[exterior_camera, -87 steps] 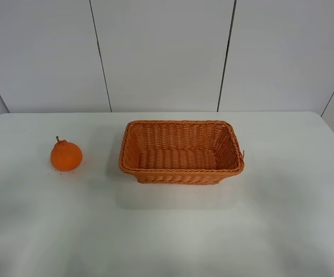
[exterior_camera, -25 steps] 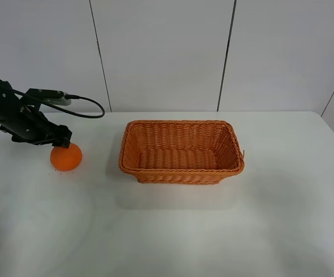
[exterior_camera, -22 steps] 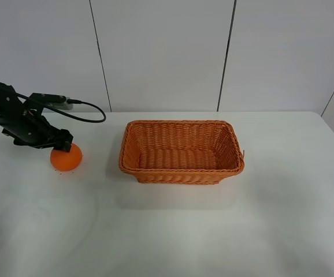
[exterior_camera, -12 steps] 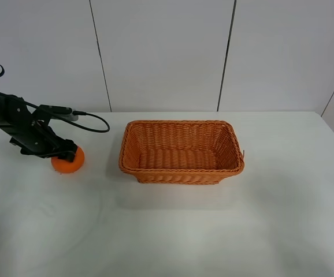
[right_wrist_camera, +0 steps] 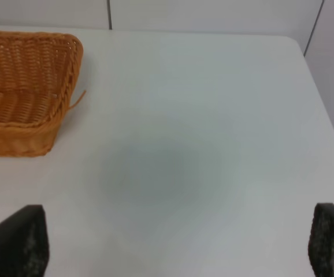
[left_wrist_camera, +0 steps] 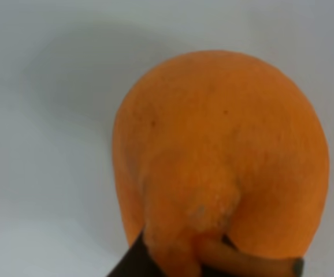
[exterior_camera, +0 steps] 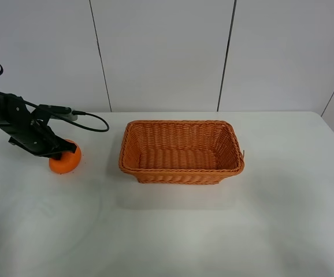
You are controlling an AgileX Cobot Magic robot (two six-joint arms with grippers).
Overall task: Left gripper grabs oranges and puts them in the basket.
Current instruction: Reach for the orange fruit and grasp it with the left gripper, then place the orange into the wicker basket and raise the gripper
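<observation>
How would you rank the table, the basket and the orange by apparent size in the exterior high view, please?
1. table, by far the largest.
2. basket.
3. orange, smallest, with its top hidden by the left tool.

Orange (left_wrist_camera: 225, 144): dull, finely pitted peel, rougher on the bumpy knob. Basket (exterior_camera: 181, 173): woven wicker, ribbed, orange-brown with a slight sheen. Surface (exterior_camera: 213, 231): smooth, matt white. Left gripper (exterior_camera: 62, 151): matt black casing. Wall panels (exterior_camera: 161, 52): plain, matt, pale grey.
</observation>
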